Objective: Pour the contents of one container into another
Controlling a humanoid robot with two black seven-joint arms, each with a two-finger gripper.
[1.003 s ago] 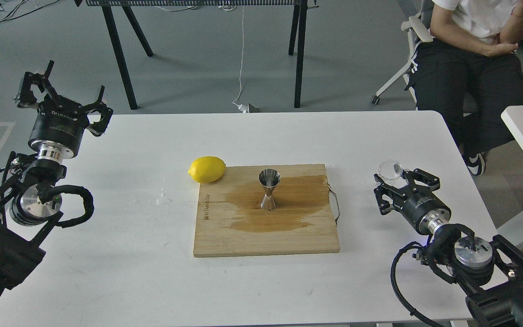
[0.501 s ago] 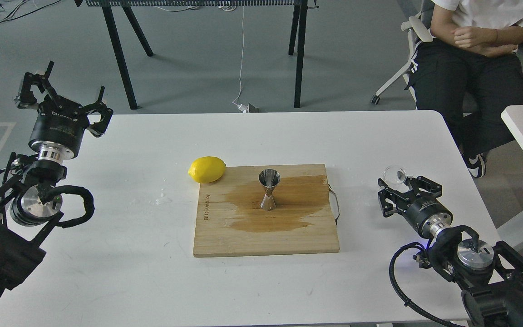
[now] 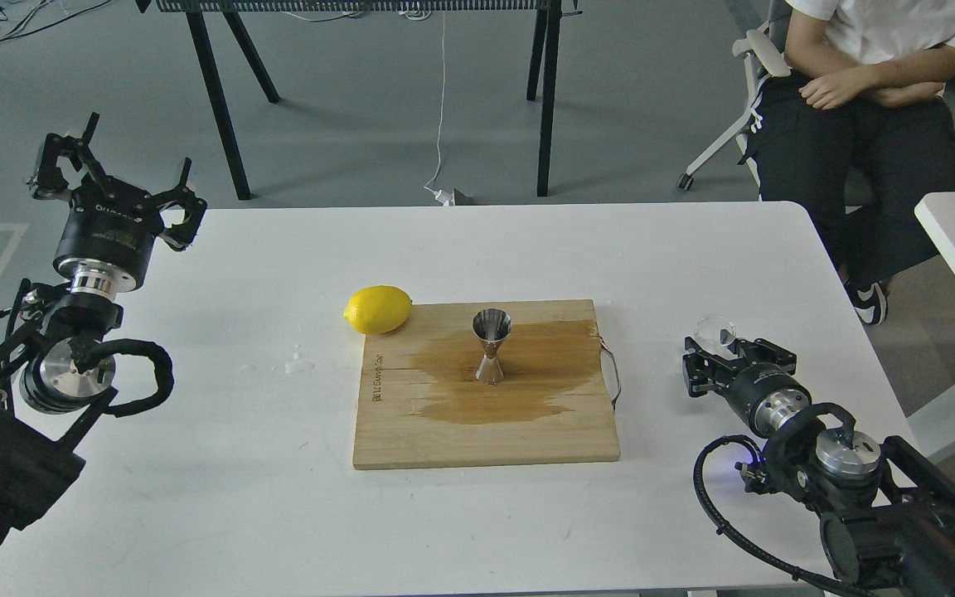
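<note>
Wooden board lies nearest me in the middle of the white table, with a wide brown wet stain across its top and a thin metal handle on its right edge. On that stain the steel jigger stands upright, nothing touching it. Off to the right, well apart from the board, my right gripper sits low over the table; its fingers seem to be closed around the glass cup, though the cup is so clear and the fingers so dark that I cannot tell for sure. Between cup and jigger only the board's handle and bare table lie. A lemon rests on the table just touching the board's far left corner, with a few water drops on the table nearby. My left gripper is raised over the far left table edge, fingers spread apart and holding nothing. Beyond the table, a person is seated in a chair on the right.
</note>
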